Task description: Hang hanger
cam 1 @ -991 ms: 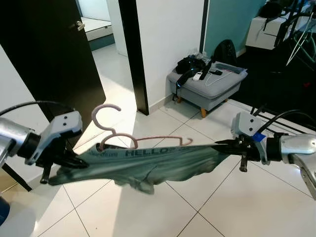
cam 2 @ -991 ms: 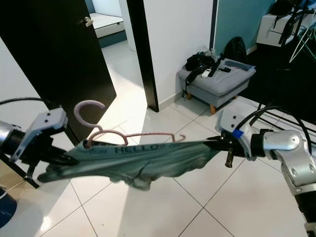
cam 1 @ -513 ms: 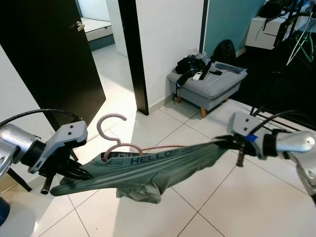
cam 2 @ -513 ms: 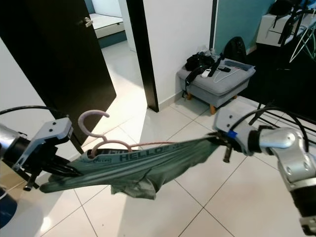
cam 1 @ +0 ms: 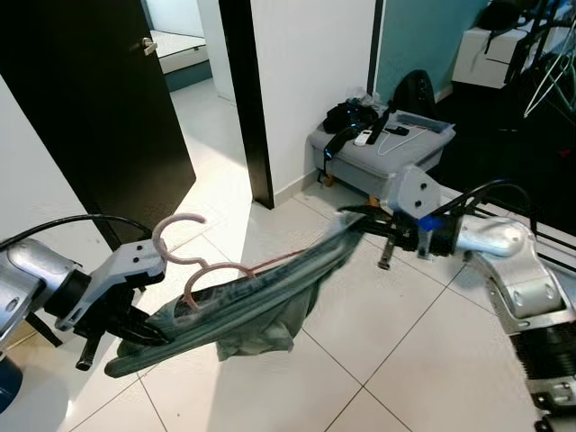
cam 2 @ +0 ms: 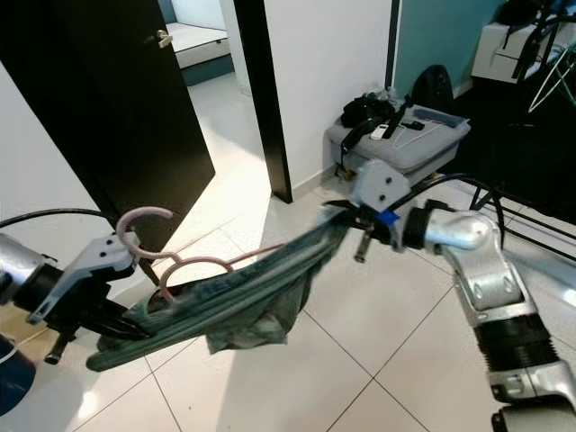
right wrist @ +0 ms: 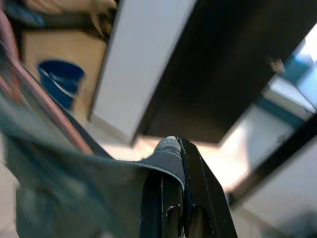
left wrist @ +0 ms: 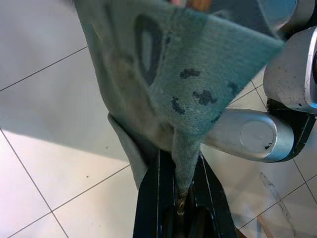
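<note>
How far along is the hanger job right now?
Done: the pink hanger already sits inside the green garment, hook poking out. In hand: the left end effector is shut on one end of the garment, the right end effector on the other, raised higher, so the garment slopes between them above the floor. Left: hooking the hanger onto something; no rail is clearly identifiable yet.

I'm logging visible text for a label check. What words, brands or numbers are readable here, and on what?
green garment: dark print along its band, too blurred and skewed to read.
Same garment where the left tool pinches it: dark letter-like marks, not readable as a word.
Nothing else bears readable text.
</note>
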`<state>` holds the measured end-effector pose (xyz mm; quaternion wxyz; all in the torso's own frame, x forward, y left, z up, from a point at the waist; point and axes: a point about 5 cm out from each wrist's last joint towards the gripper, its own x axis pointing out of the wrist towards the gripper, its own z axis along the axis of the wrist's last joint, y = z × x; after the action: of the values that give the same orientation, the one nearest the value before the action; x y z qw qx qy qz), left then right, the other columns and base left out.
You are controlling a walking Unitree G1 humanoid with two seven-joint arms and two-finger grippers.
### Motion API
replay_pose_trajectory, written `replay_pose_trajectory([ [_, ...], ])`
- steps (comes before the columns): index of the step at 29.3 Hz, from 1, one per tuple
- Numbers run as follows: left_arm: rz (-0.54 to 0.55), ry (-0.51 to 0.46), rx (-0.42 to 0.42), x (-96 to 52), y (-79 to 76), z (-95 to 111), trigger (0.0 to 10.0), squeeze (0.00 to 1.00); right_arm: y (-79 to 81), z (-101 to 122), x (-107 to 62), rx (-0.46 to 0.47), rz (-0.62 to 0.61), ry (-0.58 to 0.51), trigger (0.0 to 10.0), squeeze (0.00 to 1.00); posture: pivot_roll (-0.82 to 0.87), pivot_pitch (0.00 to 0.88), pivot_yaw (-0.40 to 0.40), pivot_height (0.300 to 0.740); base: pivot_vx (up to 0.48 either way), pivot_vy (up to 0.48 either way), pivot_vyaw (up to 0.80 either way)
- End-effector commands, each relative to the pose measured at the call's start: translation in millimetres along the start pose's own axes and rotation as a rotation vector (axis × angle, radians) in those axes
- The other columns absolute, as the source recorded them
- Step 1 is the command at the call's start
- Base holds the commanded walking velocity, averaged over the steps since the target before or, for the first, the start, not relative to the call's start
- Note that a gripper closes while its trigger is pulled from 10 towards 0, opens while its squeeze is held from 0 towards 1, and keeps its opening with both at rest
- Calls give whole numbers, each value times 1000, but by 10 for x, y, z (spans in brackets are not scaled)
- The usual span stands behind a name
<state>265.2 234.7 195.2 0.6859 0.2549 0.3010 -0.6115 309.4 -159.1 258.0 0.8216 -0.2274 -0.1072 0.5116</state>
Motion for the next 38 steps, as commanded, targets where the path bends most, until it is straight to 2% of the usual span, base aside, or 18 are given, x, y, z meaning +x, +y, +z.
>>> replay_pose_trajectory([
  [1, -2, 15, -13, 169, 8, -26, 10000, 0, 83, 282, 107, 24, 88, -154, 0, 0, -75, 0, 116, 731, 0, 0, 0],
  [4, 35, 13, -20, 219, 49, -28, 10000, 0, 120, 344, 137, 36, 115, -193, 0, 0, -81, 0, 116, 731, 0, 0, 0],
  [5, 143, 32, -35, 310, 165, -68, 10000, 0, 208, 389, 196, 38, 158, -215, 0, 0, -84, 0, 117, 731, 0, 0, 0],
  [7, 179, 41, -40, 336, 201, -85, 10000, 0, 246, 390, 217, 36, 174, -215, 0, 0, -84, 0, 117, 731, 0, 0, 0],
  [10, 269, 34, -69, 369, 288, -89, 10000, 0, 346, 343, 271, 25, 203, -191, 0, 0, -83, 0, 117, 731, 0, 0, 0],
  [11, 359, 30, -96, 366, 376, -99, 10000, 0, 359, 223, 288, 0, 185, -121, 0, 0, -83, 0, 117, 731, 0, 0, 0],
  [14, 389, 34, -102, 358, 404, -110, 10000, 0, 346, 172, 285, -11, 170, -90, 0, 0, -83, 0, 117, 731, 0, 0, 0],
  [16, 544, 45, -163, 235, 530, -198, 10000, 0, 210, 19, 176, -34, 55, 16, 0, 0, -79, 0, 115, 731, 0, 0, 0],
  [20, 606, 71, -162, 177, 564, -240, 10000, 0, 144, 11, 136, -28, -2, 18, 0, 0, -79, 0, 115, 731, 0, 0, 0],
  [21, 673, 80, -185, 117, 600, -284, 10000, 0, 71, 37, 85, -15, -69, 5, 0, 0, -78, 0, 117, 731, 0, 0, 0],
  [23, 673, 80, -185, 117, 600, -284, 10000, 0, 71, 37, 85, -15, -69, 5, 0, 0, -78, 0, 117, 731, 0, 0, 0],
  [25, 846, 78, -250, -25, 680, -370, 10000, 0, -101, 78, -38, 9, -242, -28, 0, 0, -81, 0, 117, 731, 0, 0, 0],
  [26, 846, 78, -250, -25, 680, -370, 10000, 0, -101, 78, -38, 9, -242, -28, 0, 0, -81, 0, 117, 731, 0, 0, 0],
  [29, 977, 36, -283, -83, 729, -378, 10000, 0, -149, 53, -117, 37, -333, -36, 0, 0, -79, 0, 112, 731, 0, 0, 0],
  [34, 1064, -35, -298, -50, 772, -308, 10000, 0, 14, -33, -37, 83, -286, -32, 0, 0, -80, 0, 108, 731, 0, 0, 0],
  [36, 1116, -97, -300, 8, 808, -225, 10000, 0, 241, -91, 145, 129, -201, -44, 235, 0, -80, 0, 104, 731, 0, 0, 0],
  [37, 1116, -97, -300, 8, 808, -225, 10000, 0, 241, -91, 145, 129, -201, -44, 235, 0, -80, 0, 104, 731, 0, 0, 0],
  [38, 1129, -129, -303, 57, 818, -177, 10000, 0, 374, -105, 258, 166, -153, -65, 1961, 0, -79, 0, 103, 731, 0, 0, 0],
])
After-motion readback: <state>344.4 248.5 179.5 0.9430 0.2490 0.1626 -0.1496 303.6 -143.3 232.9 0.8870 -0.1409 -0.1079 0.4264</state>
